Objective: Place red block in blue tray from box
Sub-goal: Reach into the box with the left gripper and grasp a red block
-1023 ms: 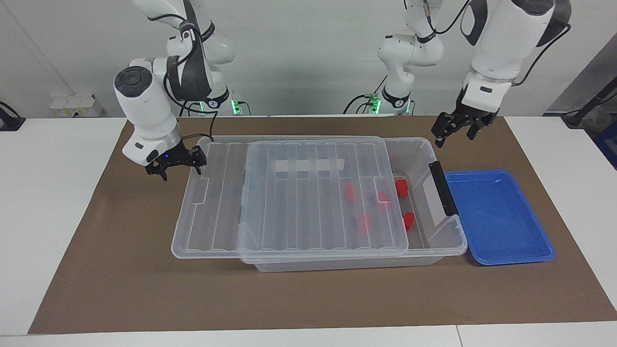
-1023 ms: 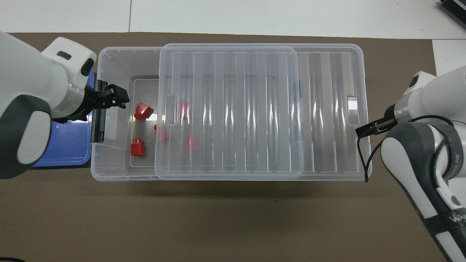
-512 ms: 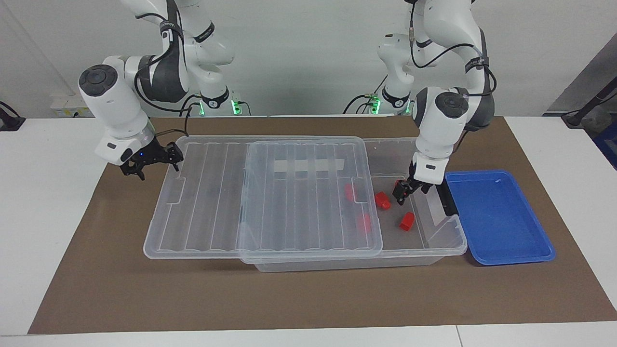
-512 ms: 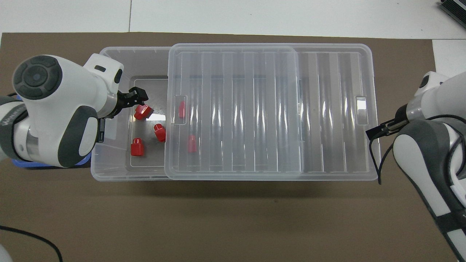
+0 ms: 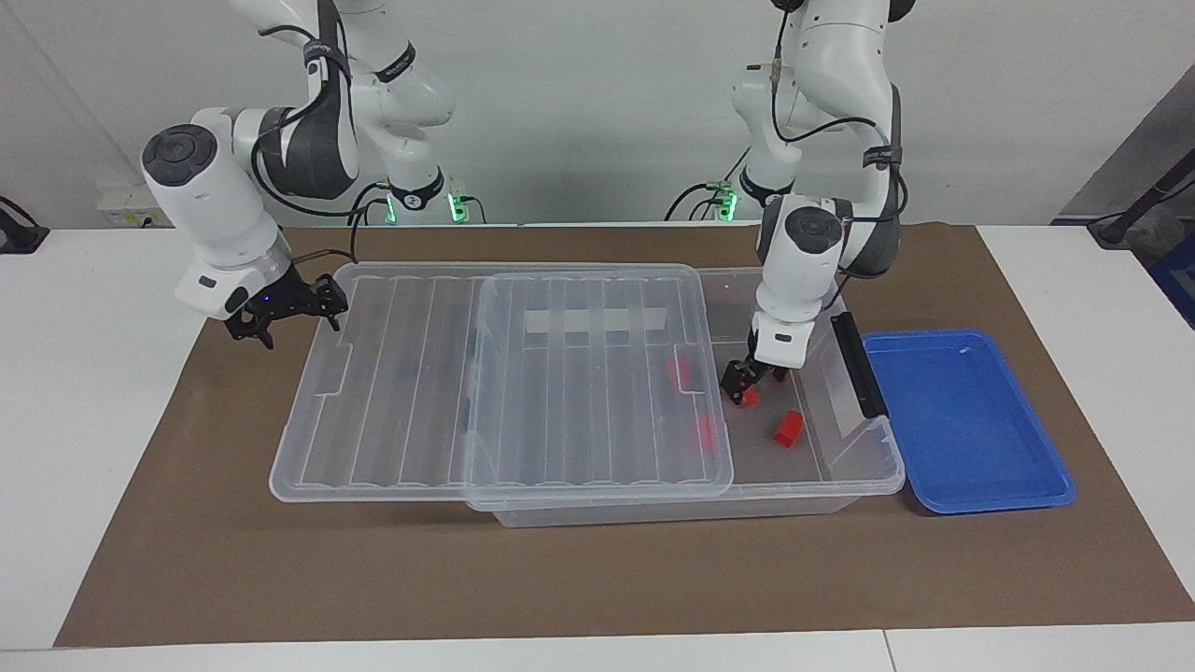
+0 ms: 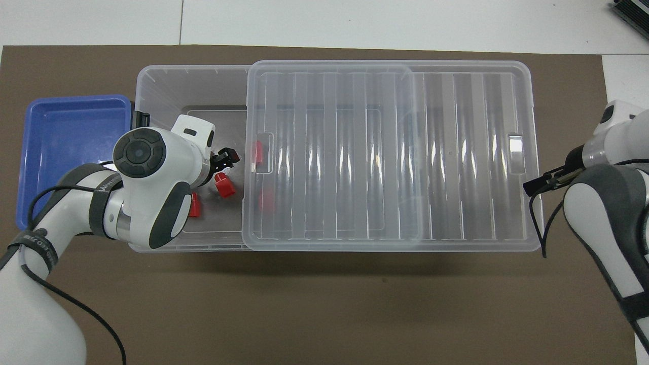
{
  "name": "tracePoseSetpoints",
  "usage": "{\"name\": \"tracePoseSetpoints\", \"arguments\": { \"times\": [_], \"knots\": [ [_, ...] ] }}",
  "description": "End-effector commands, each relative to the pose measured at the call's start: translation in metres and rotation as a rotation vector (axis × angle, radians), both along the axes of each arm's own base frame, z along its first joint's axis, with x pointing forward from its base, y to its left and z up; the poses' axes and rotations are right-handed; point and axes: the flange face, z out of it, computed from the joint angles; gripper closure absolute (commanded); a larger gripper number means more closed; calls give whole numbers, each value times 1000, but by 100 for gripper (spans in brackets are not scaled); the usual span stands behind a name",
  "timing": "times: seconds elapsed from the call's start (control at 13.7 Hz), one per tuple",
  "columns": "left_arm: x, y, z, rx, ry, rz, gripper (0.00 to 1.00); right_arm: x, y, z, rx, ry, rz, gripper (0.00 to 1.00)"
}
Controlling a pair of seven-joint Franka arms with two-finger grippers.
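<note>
Two red blocks sit in plain sight in the open end of the box (image 5: pixel 845 467). The red block (image 6: pixel 223 184) under the left gripper (image 5: pixel 744 378) lies tilted, long axis slanting across the floor; which way its stepped end points I can't tell. The overhead view hides much of another block (image 5: pixel 787 428) under the left arm; the facing view hides most of it too. Left gripper reaches down into the box with open fingers. Right gripper (image 5: pixel 285 313) hangs open by the lid (image 5: pixel 420 373) edge. The blue tray (image 5: pixel 966 425) sits just beside the box.
</note>
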Motion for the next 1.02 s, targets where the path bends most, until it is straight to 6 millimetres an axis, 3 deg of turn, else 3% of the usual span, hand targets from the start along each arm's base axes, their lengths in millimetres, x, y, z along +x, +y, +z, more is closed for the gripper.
{"name": "tracePoseSetpoints", "arguments": {
  "times": [0.0,0.29,0.37,0.44,0.66,0.73,0.95],
  "knots": [
    [-7,0,-10,15,-19,-11,0,-7,-4,5,-11,-2,12,0],
    [-12,-7,-14,32,-17,-42,0,-10,12,23,-7,-34,-71,0],
    [-12,-8,-14,31,-17,-41,5,-12,19,29,-5,-47,-88,0],
    [-13,-8,-15,33,-16,-42,17,-13,26,36,-4,-61,-109,0],
    [-13,-7,-15,35,-12,-43,84,-17,50,49,-5,-93,-216,0],
    [-12,-7,-14,36,-10,-46,100,-18,60,53,-4,-103,-250,0],
    [-6,1,-6,72,31,-45,100,-13,74,76,7,-150,-347,0]
  ]
}}
